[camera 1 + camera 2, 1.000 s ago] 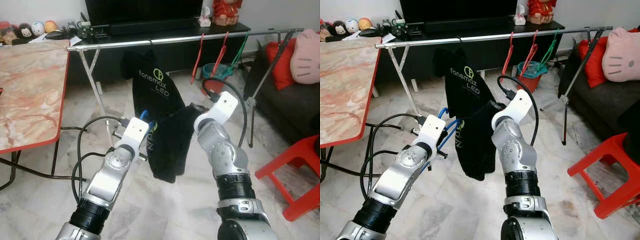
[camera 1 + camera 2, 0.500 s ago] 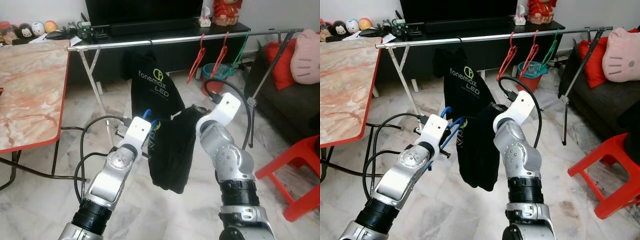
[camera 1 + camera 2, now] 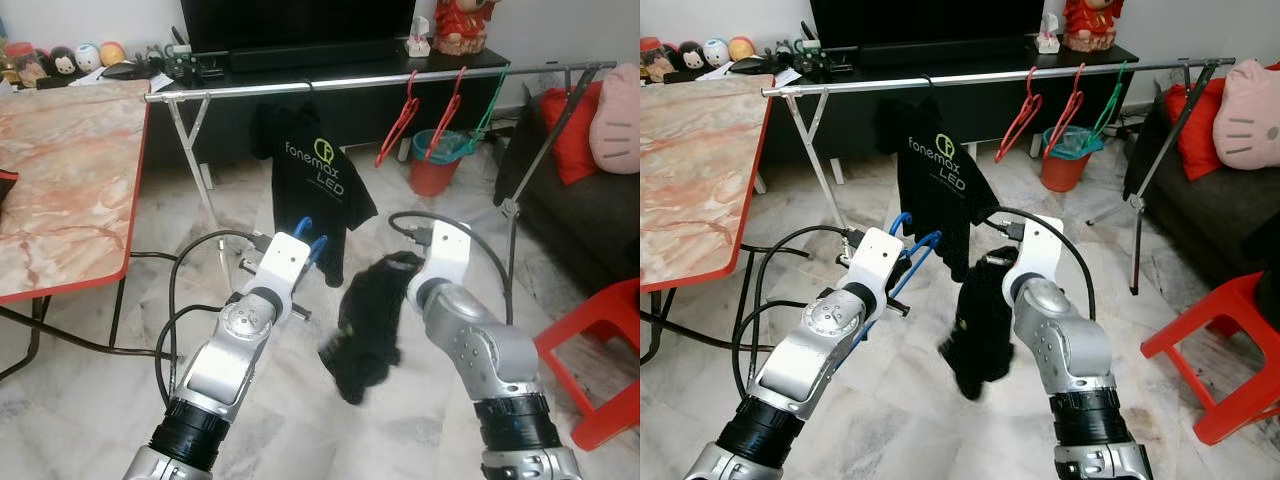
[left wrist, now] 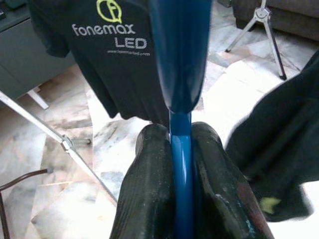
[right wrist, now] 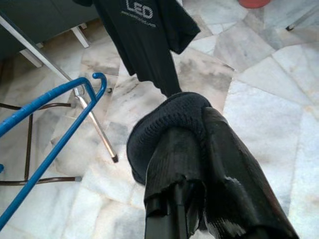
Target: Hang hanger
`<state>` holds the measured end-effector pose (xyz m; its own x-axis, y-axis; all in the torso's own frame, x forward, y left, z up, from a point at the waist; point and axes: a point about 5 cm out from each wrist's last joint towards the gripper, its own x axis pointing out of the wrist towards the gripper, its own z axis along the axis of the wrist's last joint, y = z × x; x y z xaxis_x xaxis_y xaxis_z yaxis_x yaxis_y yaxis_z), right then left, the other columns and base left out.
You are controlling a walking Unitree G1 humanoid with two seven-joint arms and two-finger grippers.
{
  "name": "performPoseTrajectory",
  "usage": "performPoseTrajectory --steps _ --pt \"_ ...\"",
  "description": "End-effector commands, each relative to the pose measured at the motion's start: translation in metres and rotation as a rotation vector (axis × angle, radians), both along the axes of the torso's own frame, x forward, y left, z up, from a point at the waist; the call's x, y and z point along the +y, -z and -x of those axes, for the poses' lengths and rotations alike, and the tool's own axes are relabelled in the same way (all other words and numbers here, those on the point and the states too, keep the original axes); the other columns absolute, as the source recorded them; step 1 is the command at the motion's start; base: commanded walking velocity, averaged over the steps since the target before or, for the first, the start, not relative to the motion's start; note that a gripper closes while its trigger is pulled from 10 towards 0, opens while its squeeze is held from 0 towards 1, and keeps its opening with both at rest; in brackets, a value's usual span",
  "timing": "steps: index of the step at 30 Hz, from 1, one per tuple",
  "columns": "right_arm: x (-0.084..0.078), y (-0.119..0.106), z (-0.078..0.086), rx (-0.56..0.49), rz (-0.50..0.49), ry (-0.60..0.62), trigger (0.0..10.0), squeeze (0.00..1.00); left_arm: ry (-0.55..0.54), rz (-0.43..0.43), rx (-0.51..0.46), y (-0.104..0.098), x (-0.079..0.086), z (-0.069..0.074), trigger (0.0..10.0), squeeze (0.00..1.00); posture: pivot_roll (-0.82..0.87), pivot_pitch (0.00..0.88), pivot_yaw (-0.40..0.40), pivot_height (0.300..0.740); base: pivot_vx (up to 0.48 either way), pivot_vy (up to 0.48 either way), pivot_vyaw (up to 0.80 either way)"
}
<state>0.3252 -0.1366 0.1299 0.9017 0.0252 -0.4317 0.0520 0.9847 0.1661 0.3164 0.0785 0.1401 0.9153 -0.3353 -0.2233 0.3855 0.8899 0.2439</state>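
My left gripper [image 4: 182,149] is shut on the lower bar of a blue hanger [image 3: 912,248], held up in front of me with its hook [image 5: 99,79] toward the rail. Just right of it and lower, my right gripper [image 5: 194,139] is shut on a bunched black garment [image 3: 365,330], which hangs blurred below the hand, apart from the hanger. The silver clothes rail [image 3: 400,80] runs across behind. On it hang a black printed T-shirt [image 3: 315,170], two red hangers [image 3: 400,115] and a green hanger [image 3: 490,100].
A marble table with a red edge [image 3: 60,180] stands at the left. A red plastic stool [image 3: 600,350] and a dark sofa with cushions [image 3: 590,190] are at the right. A red bucket [image 3: 437,170] and the rail's legs stand behind; cables trail on the floor.
The right gripper has dropped down and right with the black garment, pulling it away from the blue hanger. The left gripper keeps the hanger raised. The camera shifted a little.
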Motion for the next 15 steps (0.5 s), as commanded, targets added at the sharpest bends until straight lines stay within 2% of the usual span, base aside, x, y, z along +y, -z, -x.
performPoseTrajectory --steps 1,6,9,12,15 --pt "-0.001 -0.004 0.0 -0.022 0.006 -0.007 10.0 0.0 0.017 0.01 -0.036 -0.008 -0.002 0.0 10.0 0.0 -0.01 0.0 -0.024 0.74 0.0 0.0 0.0" --pt "-0.001 -0.001 -0.002 -0.02 0.001 -0.001 10.0 0.0 0.026 -0.031 -0.015 -0.001 0.004 0.002 10.0 0.0 -0.01 0.0 -0.023 0.74 0.0 0.0 0.0" --pt "-0.001 -0.002 -0.004 -0.029 -0.007 0.014 10.0 0.0 0.131 -0.057 0.066 0.01 0.007 0.011 10.0 0.0 -0.01 0.0 -0.022 0.74 0.0 0.0 0.0" --pt "-0.001 -0.004 -0.008 -0.037 -0.025 0.035 10.0 0.0 0.303 -0.11 0.16 0.023 0.014 0.027 10.0 0.0 -0.01 0.0 -0.022 0.74 0.0 0.0 0.0" --pt "0.002 -0.008 -0.015 -0.054 -0.053 0.054 10.0 0.0 0.442 -0.08 0.226 0.023 0.024 0.043 10.0 0.0 0.0 0.0 -0.022 0.74 0.0 0.0 0.0"
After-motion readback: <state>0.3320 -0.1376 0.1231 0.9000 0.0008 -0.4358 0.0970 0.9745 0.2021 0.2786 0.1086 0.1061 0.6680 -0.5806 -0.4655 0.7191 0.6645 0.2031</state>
